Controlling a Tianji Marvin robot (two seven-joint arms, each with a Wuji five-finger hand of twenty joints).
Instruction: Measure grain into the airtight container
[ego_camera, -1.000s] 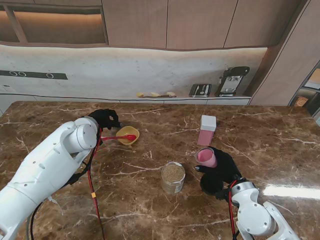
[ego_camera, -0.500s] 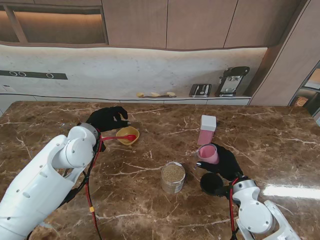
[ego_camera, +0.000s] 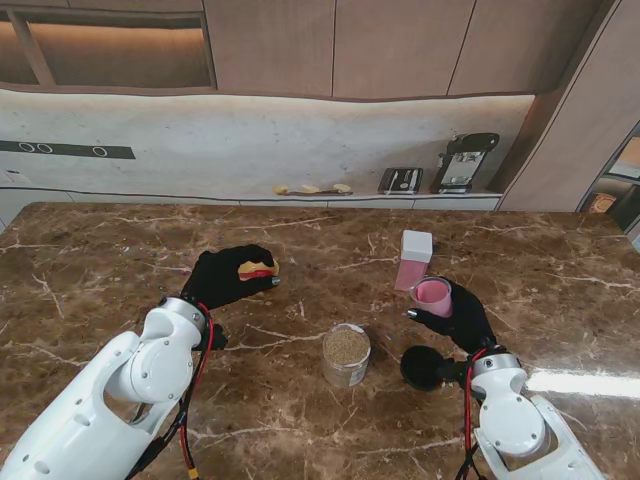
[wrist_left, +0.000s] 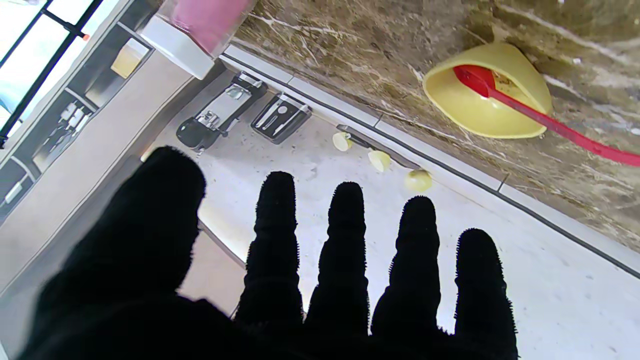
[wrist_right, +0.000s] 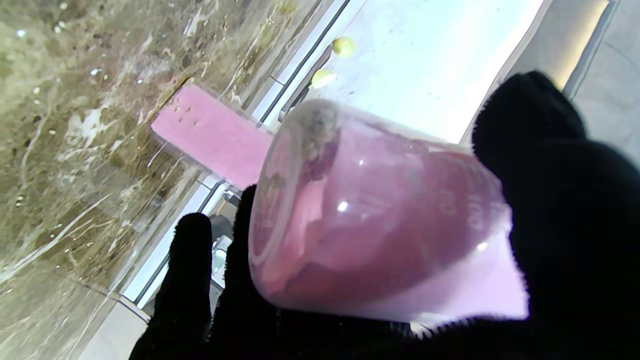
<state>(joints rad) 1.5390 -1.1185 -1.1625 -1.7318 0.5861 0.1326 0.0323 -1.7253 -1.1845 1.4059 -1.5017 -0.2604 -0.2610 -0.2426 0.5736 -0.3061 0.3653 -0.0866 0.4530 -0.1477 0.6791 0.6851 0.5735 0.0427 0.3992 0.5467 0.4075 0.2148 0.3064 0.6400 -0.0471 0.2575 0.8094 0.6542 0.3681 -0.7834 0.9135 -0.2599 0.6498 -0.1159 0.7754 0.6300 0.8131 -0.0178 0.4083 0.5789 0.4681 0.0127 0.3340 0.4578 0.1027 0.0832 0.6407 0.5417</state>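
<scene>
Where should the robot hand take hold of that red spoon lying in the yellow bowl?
Probably by the handle. The red spoon has its scoop end down inside the yellow bowl, while the thin handle sticks out over the rim on the bowl's left. The left robot hand, open above it, could pinch that free end from the left.

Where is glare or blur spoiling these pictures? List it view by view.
Stand view: bright glare patch on the table at the robot's right, everything else sharp. Left wrist view: the hand's fingers are featureless black silhouettes, the yellow bowl crisp. Right wrist view: the pink cup fills the frame, soft-focused, against a washed-out background.
</scene>
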